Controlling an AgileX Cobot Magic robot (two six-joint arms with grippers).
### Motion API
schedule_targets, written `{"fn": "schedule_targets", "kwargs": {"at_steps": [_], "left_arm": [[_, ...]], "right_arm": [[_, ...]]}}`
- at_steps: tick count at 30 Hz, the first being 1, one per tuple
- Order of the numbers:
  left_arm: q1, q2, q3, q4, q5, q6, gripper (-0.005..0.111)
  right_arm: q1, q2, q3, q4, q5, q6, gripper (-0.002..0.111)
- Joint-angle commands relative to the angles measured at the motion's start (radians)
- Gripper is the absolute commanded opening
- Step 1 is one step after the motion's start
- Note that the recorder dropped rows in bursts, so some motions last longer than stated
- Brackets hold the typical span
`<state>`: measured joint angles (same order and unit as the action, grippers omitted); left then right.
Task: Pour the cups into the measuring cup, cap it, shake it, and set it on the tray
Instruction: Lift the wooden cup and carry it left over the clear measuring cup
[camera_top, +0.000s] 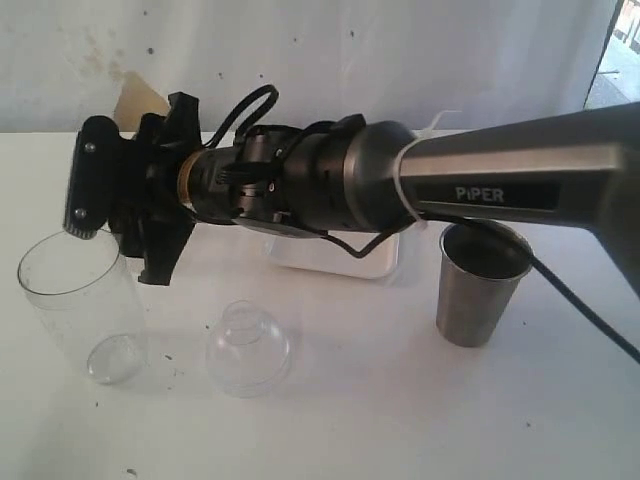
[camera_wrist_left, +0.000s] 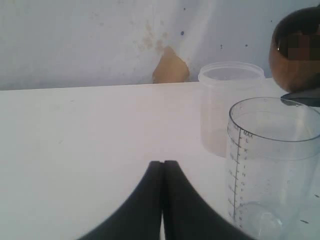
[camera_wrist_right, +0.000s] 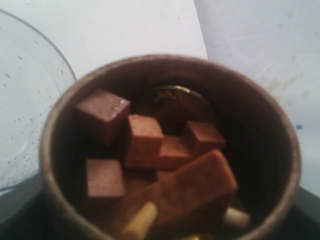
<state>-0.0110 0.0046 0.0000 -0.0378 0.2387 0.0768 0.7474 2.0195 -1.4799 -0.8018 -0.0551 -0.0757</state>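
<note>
My exterior camera sat close against the right arm (camera_top: 500, 180), looking across the table (camera_top: 400, 420) to the wall (camera_top: 400, 50). The left wrist camera skimmed low toward that same wall, while the right wrist one peered point-blank into the wooden cup (camera_wrist_right: 165, 150); all three caught the measuring cup (camera_top: 75, 300).

A flat white worktop (camera_top: 400, 430) meets a pale whitish wall (camera_top: 420, 50) — stained with brownish specks and a tan chipped patch (camera_top: 138, 98) at its base. Daylight shows through a bright opening (camera_top: 622, 50) beside it.
</note>
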Motion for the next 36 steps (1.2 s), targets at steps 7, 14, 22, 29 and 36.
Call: {"fn": "schedule_targets", "kwargs": {"at_steps": [7, 14, 22, 29, 36], "left_arm": [[-0.001, -0.005, 0.0, -0.003, -0.006, -0.004, 0.0], [-0.001, -0.005, 0.0, -0.003, -0.006, -0.004, 0.0], [-0.001, -0.005, 0.0, -0.003, -0.006, -0.004, 0.0], [-0.001, -0.005, 0.0, -0.003, -0.006, -0.004, 0.0], [-0.001, -0.005, 0.0, -0.003, -0.006, -0.004, 0.0]], "right_arm": [[0.001, -0.007, -0.047, -0.003, -0.04, -0.131, 0.0], [0.001, -0.004, -0.079, -0.003, -0.011, -0.219, 0.0], [0.001, -0.004, -0.082, -0.003, -0.007, -0.39, 0.0], [0.001, -0.004, -0.082, -0.003, -0.02, -0.571, 0.0], [0.001, -0.004, -0.082, -0.003, -0.06, -0.624, 0.0]]}}
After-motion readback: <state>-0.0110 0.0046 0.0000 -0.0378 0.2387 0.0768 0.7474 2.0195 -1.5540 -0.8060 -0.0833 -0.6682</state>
